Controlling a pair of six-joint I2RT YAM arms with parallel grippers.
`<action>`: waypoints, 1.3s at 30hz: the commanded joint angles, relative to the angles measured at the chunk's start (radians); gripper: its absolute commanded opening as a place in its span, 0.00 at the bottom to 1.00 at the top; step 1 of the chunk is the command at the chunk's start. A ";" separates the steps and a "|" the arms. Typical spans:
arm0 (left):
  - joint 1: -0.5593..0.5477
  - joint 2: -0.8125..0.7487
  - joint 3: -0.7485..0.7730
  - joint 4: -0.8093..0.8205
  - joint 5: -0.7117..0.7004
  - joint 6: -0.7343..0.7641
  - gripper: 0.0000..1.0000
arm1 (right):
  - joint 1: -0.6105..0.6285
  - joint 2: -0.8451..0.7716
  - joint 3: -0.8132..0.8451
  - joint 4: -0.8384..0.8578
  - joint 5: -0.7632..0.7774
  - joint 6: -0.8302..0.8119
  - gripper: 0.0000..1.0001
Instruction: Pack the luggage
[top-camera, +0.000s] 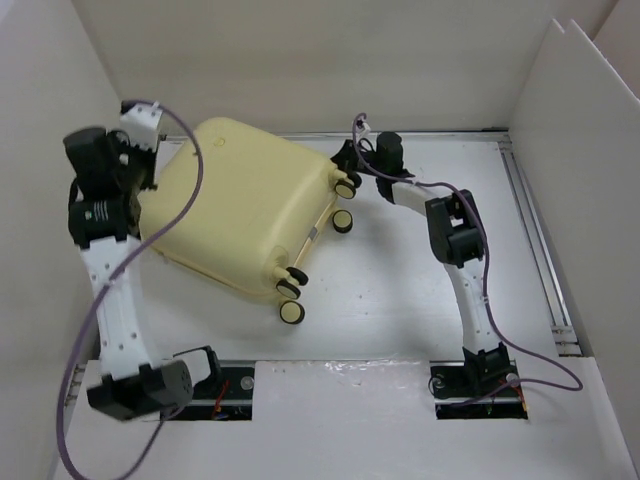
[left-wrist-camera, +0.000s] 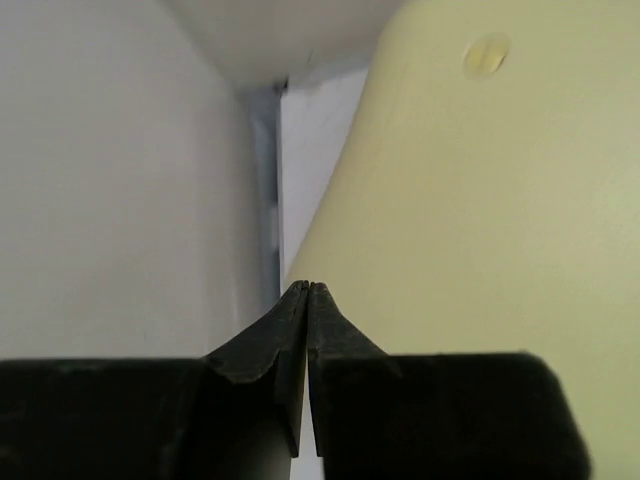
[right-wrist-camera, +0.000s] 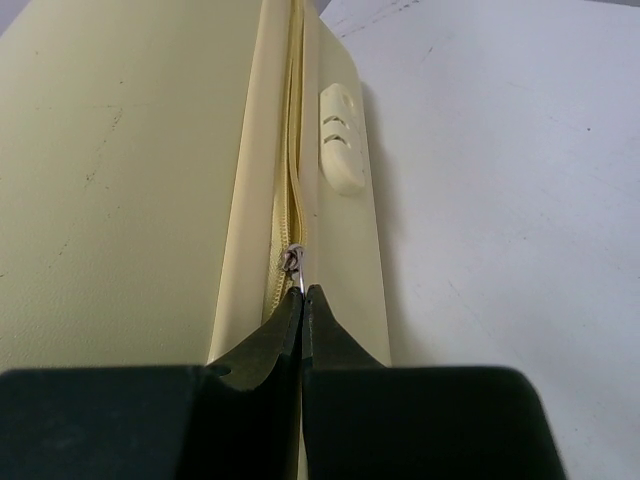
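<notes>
The luggage (top-camera: 245, 205), a pale yellow hard-shell suitcase, lies closed and flat on the table, its wheels (top-camera: 291, 312) pointing to the right and front. My left gripper (top-camera: 150, 172) is shut and empty, its tips at the suitcase's left edge (left-wrist-camera: 450, 200) near the side wall. My right gripper (top-camera: 345, 158) is at the suitcase's far right corner and is shut on the metal zipper pull (right-wrist-camera: 295, 268) of the yellow zipper seam (right-wrist-camera: 290, 150). The inside of the suitcase is hidden.
White walls enclose the table on the left (top-camera: 40, 200), back (top-camera: 320, 60) and right (top-camera: 590, 200). A metal rail (top-camera: 540, 240) runs along the right side. A cream moulded foot (right-wrist-camera: 340, 150) sits on the suitcase side beside the zipper.
</notes>
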 joint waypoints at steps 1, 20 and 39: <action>0.084 -0.172 -0.250 -0.007 -0.186 -0.046 0.00 | 0.058 -0.008 -0.022 -0.033 0.091 -0.031 0.00; 0.019 0.274 -0.512 0.365 0.067 0.109 0.44 | 0.135 -0.515 -0.657 0.013 0.115 -0.264 0.00; -0.448 0.819 0.488 0.332 0.337 -0.083 0.80 | 0.433 -0.996 -1.162 -0.033 0.519 -0.258 0.00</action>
